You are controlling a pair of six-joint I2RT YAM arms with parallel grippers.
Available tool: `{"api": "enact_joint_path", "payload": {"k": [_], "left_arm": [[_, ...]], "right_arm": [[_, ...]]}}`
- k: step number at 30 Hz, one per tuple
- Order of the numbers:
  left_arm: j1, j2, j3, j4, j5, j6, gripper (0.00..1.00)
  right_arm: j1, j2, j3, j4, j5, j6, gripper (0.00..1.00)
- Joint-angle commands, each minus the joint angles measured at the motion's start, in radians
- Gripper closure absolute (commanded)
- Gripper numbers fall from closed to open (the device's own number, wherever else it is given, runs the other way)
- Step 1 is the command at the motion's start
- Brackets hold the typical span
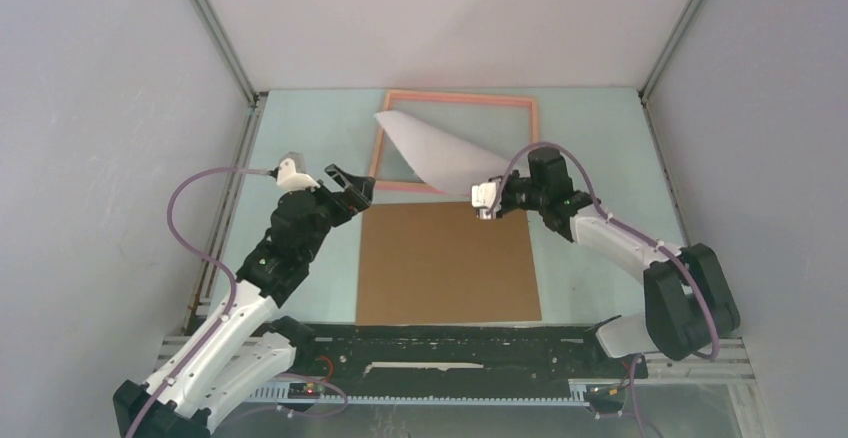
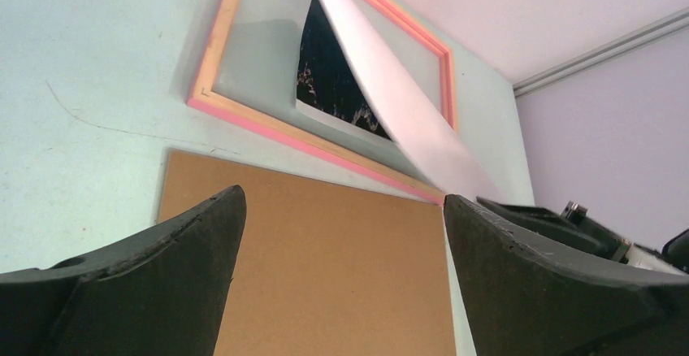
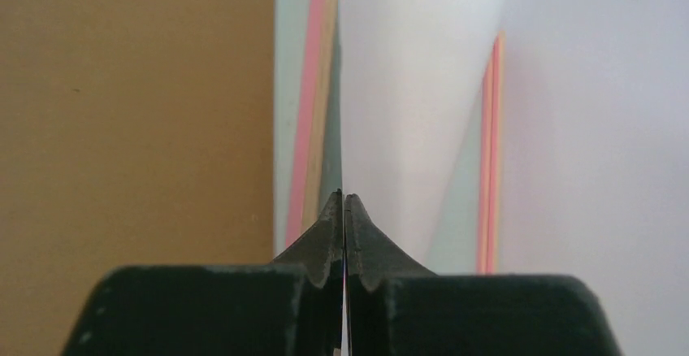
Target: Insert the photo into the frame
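The photo [image 1: 440, 153] hangs curled and tilted over the frame [image 1: 460, 96], white back up; its far corner reaches toward the frame's far left. My right gripper [image 1: 482, 199] is shut on its near corner, just above the frame's near edge. In the right wrist view the gripper [image 3: 344, 196] pinches the thin sheet [image 3: 414, 88] edge-on. The left wrist view shows the photo's white back [image 2: 398, 104], its dark printed side [image 2: 329, 71] underneath, and the salmon-pink frame [image 2: 244, 116]. My left gripper [image 1: 355, 186] stands open by the frame's near left corner, holding nothing [image 2: 343, 195].
A plain brown backing board [image 1: 447, 263] lies flat just in front of the frame, between the two arms; it also fills the lower left wrist view [image 2: 325, 258]. Grey walls enclose the pale green table [image 1: 300, 158] on three sides.
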State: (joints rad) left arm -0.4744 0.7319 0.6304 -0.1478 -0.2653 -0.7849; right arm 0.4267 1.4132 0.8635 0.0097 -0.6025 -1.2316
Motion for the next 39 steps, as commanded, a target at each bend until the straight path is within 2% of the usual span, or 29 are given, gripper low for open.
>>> {"api": "enact_joint_path", "payload": {"k": [1,3,5,8,10,16,20,24,28,34,39], "left_arm": [[0.005,0.007,0.083,-0.019,-0.040,0.048,0.00],[0.005,0.030,0.113,-0.019,-0.033,0.050,0.00],[0.005,0.044,0.128,-0.017,-0.025,0.044,0.00],[0.005,0.034,0.124,-0.009,-0.025,0.030,0.00],[0.005,0.007,0.113,-0.012,-0.041,0.029,0.00],[0.005,-0.086,0.108,-0.061,-0.061,0.042,0.00],[0.005,-0.153,0.120,-0.128,-0.071,0.051,0.00],[0.006,-0.214,0.163,-0.262,-0.108,0.042,0.00],[0.007,-0.168,0.260,-0.378,-0.039,0.061,0.00],[0.038,-0.020,0.295,-0.382,0.051,0.092,0.00],[0.075,0.067,0.218,-0.253,0.191,0.075,0.00]], "right_arm": [[0.010,-0.150,-0.094,0.384,-0.162,-0.038,1.00],[0.024,-0.160,-0.096,0.508,-0.143,-0.003,1.00],[0.015,-0.141,-0.027,0.494,-0.172,-0.030,1.00],[0.001,-0.102,0.134,0.249,-0.205,-0.182,1.00],[-0.003,-0.087,0.186,0.135,-0.222,-0.264,1.00],[0.004,-0.116,0.187,-0.075,-0.282,-0.391,1.00],[0.099,-0.167,0.187,-0.228,-0.227,-0.439,1.00],[0.194,-0.233,0.119,-0.299,-0.126,-0.431,1.00],[0.236,-0.291,0.057,-0.342,-0.074,-0.395,1.00],[0.253,-0.372,-0.088,-0.271,-0.028,-0.282,1.00],[0.288,-0.442,-0.146,-0.316,-0.010,-0.236,1.00]]}}
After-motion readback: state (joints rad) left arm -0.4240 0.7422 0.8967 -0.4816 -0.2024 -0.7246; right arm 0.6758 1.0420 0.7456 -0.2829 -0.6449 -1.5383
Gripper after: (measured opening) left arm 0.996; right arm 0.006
